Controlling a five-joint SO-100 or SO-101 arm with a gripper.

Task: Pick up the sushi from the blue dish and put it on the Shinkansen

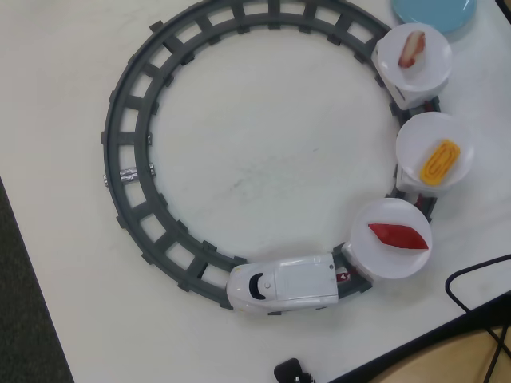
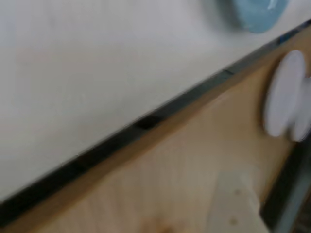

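Resting on the middle white plate [image 1: 436,152] behind the Shinkansen [image 1: 283,283], the sushi [image 1: 440,162] lies right of the track [image 1: 128,171] overhead; blue dish [image 1: 433,13] far right; tool only partly seen, state unknown.

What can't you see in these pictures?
- Blue dish: cut off by the top edge in the overhead view, and likewise in the blurry wrist view.
- The hand: only part of it shows, in the wrist view.
- White blurred shape in the wrist view: cannot tell what it is.
- Black cable: runs off the right edge overhead.
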